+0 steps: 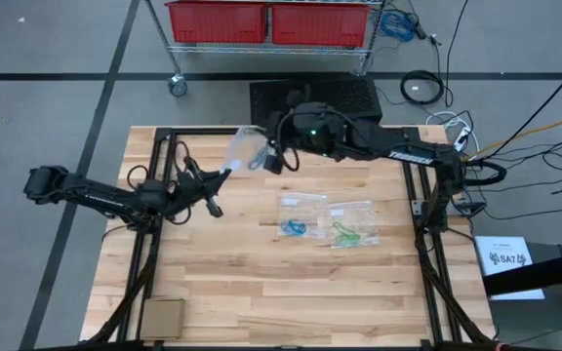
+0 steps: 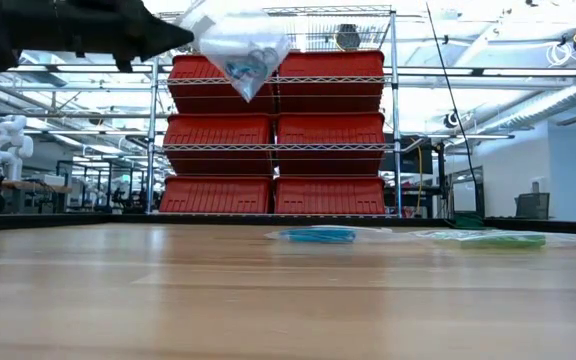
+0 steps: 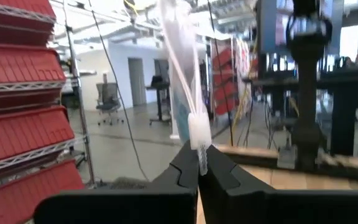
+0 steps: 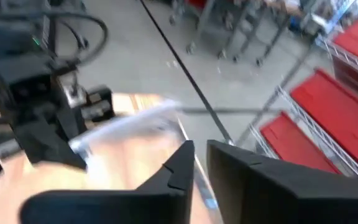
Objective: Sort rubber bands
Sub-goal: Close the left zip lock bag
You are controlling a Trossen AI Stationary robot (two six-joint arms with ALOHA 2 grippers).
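A clear plastic bag (image 1: 244,148) with a few rubber bands (image 2: 252,64) inside hangs high above the table's far part, between my two grippers. My left gripper (image 1: 224,175) is shut on it from the left. My right gripper (image 1: 273,158) stands just right of the bag, its fingers (image 4: 185,163) a little apart. Two more clear bags lie flat on the table's middle. One holds blue rubber bands (image 1: 294,227), the other green rubber bands (image 1: 344,232). My left gripper pinches a bunched edge of the clear bag (image 3: 199,134) between its two fingertips. The fingers come at it about level from the table's left. The bag (image 3: 180,68) stands up past the fingers, lifted clear of the table. My right gripper: whether its parted fingers touch the bag's edge (image 4: 166,115), I cannot tell.
A wire rack with red bins (image 1: 266,21) stands beyond the far edge, and a black box (image 1: 315,97) sits behind my right arm. A small cardboard piece (image 1: 162,317) lies at the near left corner. Bare wood spans the table's near half (image 1: 291,292).
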